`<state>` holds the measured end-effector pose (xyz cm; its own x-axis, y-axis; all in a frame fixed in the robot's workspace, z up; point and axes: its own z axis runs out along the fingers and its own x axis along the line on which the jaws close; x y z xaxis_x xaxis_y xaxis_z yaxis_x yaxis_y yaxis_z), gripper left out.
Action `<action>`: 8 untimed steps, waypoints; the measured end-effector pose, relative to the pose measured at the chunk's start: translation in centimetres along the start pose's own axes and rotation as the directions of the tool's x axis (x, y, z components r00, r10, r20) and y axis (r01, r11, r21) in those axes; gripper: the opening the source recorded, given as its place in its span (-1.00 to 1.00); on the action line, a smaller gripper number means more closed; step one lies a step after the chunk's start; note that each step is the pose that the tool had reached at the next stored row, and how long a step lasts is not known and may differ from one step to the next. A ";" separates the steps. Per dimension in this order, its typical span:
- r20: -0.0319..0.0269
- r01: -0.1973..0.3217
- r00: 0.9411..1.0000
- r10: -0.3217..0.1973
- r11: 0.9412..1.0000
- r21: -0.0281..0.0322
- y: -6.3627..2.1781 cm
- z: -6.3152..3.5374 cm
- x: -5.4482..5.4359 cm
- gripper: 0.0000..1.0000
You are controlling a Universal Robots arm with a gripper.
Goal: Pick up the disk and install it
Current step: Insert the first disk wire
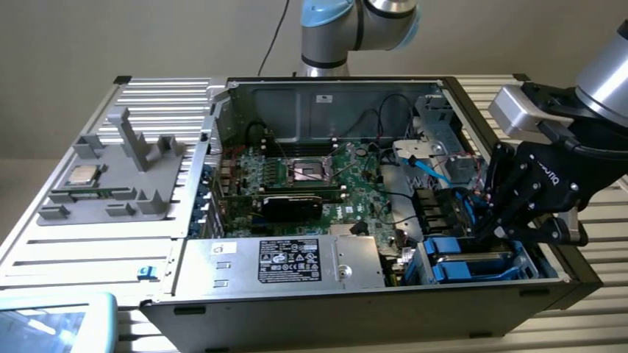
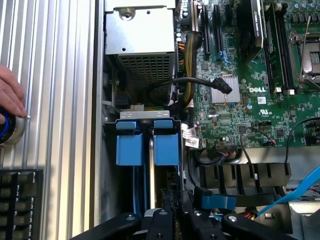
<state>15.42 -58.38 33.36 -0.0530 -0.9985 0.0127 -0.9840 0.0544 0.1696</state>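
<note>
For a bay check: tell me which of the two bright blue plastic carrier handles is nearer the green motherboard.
The blue handle with white-labelled cables beside it; the other blue handle lies toward the ribbed metal tabletop.

The word "DELL" stands in white letters on the green motherboard (image 2: 260, 95), just beside a small finned silver heatsink (image 2: 224, 90); near it on the same board sits a white printed mark too small to read; the black gripper (image 1: 510, 220) carries pale lettering on its body, not legible; the silver power supply box (image 1: 284, 261) bears a black label (image 1: 288, 259) crowded with white print and certification symbols, none of which can be made out.
</note>
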 end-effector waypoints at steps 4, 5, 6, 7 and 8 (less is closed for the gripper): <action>-0.001 0.000 1.000 0.000 1.000 0.003 0.06 -0.35 0.0 -0.51; -0.002 0.000 1.000 0.000 1.000 0.004 0.08 -0.46 0.0 -0.51; -0.003 -0.001 1.000 0.001 1.000 0.004 0.11 -0.64 0.0 -0.51; -0.003 -0.001 1.000 0.001 1.000 0.005 0.15 -0.92 0.0 -0.51; -0.003 -0.001 1.000 0.001 1.000 0.005 0.17 -1.30 0.0 -0.51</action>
<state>15.48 -58.37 34.68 -0.0531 -0.9985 0.0162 -0.9847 0.0550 0.1651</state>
